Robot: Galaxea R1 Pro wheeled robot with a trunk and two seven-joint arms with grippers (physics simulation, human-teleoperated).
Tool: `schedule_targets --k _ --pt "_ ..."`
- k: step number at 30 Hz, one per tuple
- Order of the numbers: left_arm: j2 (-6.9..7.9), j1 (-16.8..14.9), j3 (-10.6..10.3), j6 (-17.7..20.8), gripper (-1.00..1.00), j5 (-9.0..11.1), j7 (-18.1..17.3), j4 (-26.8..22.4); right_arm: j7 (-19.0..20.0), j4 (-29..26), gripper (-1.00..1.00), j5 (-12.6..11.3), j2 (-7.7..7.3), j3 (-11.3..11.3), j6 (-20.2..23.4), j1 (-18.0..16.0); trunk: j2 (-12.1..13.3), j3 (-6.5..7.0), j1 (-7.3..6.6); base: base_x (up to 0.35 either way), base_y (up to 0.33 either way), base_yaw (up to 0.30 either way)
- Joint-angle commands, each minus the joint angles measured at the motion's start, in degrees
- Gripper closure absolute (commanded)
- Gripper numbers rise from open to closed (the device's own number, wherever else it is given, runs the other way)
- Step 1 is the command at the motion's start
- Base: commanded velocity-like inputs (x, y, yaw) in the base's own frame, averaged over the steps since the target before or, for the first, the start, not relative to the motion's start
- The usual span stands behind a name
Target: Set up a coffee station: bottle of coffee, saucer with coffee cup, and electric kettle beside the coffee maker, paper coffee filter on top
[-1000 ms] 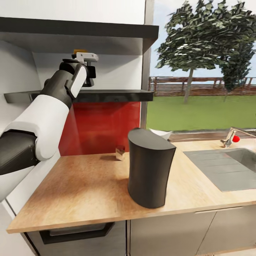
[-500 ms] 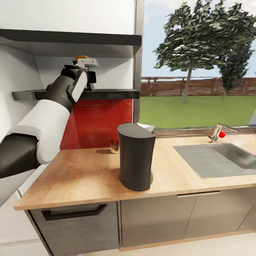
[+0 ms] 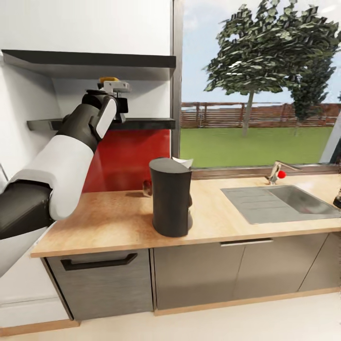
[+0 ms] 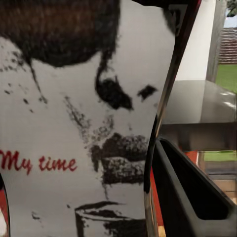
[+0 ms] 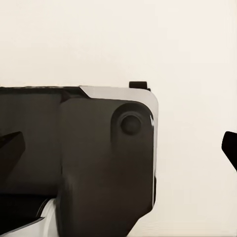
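The bottle of coffee [image 4: 74, 128] is sitting up at the kitchen shelf [image 3: 142, 124], its white label with dark print and the red words "My time" pressing close against the left wrist camera. One dark finger [image 4: 192, 197] of the left pincer [image 3: 118, 102] is lying just beside the label in that view. From the head view the brownish-gold lid [image 3: 108, 79] is peeking above the pincer, which is reaching in at shelf level with the arm stretched up from the lower left; the pincer appears to be gripping the bottle, though the far finger is hidden.

Below, the coffee maker [image 3: 170, 196] is standing upright on the light-wood bench [image 3: 104, 222], its dark back turned to the head camera, with a white paper filter [image 3: 183, 162] showing at its top. A small object is resting on the bench just behind it, too hidden to name. Further right the steel sink [image 3: 279, 201] is lying inset in the bench, with a tap [image 3: 274, 171] behind it. A red panel [image 3: 128, 161] is covering the wall under the shelf.

The right wrist view is showing a dark rounded housing against a pale plain surface; whether the right pincer is open or closed, I cannot tell
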Motion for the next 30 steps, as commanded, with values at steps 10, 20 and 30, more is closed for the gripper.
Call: schedule_targets --k 10,20,30 --pt "0.73 3.65 -0.37 0.77 1.00 0.25 -5.93 -6.04 0.20 -0.03 -1.00 0.58 0.15 -0.58 -0.07 -0.01 -0.05 -0.03 -0.01 -0.124 -0.003 0.000" --pt "8.32 12.00 -0.31 6.61 1.00 0.36 -28.23 -21.20 0.20 -0.03 -1.00 0.58 0.16 -0.65 -0.07 -0.01 -0.05 -0.03 -0.01 -0.001 0.000 0.000" --pt "17.70 22.17 0.00 14.08 1.00 0.19 -47.52 -37.04 0.20 -0.03 -1.00 0.58 0.15 -0.61 -0.07 -0.01 -0.05 -0.03 -0.01 0.000 0.000 0.000"
